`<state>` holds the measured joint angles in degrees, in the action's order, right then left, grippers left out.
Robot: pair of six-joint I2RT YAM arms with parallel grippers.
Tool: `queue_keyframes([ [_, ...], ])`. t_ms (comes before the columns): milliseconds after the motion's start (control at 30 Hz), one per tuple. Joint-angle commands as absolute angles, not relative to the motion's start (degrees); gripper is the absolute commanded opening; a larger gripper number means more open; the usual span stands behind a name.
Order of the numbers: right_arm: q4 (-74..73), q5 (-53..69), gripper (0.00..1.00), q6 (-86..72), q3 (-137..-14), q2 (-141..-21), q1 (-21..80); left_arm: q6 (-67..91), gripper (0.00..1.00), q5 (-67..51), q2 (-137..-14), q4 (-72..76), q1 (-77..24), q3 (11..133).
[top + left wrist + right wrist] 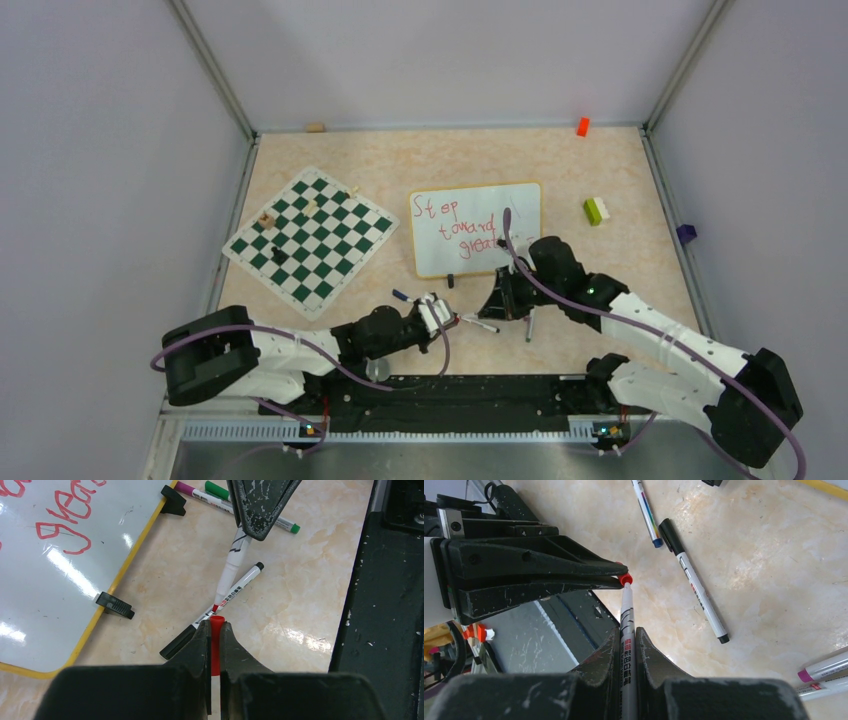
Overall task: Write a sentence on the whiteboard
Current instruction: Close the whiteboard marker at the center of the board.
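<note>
**Crowded strip before the whiteboard, open table to its right and behind**

The left gripper, clamped on a red cap, and the right gripper, clamped on a red marker, meet tip to tip. Together they bar the strip between the whiteboard and the arm bases. Under them a black marker lies slantwise. A purple marker and a green marker lie just beyond, and a blue-tipped pen lies near the left gripper. The board's two black feet jut into this strip. A chess mat with small pieces fills the left side. Bare table lies behind the board and to its right, up to a green-and-white block.
</note>
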<state>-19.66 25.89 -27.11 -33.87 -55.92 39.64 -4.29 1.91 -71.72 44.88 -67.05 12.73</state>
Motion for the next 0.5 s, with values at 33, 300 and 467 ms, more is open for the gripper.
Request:
queue_keyframes([
  [33, -16.71, 27.38, 0.00, -27.41, -35.71, -56.02, 40.44, -4.84, 0.00, 1.05, -71.01, 47.25, -67.50, 13.12],
  [300, -15.82, 27.42, 0.00, -27.77, -35.27, -56.81, 40.68, -4.80, 0.00, 1.56, -70.79, 47.39, -67.59, 12.98],
  [467, -15.38, 27.55, 0.00, -27.86, -34.52, -57.27, 41.04, -4.85, 0.00, 1.43, -70.83, 47.57, -67.59, 12.83],
])
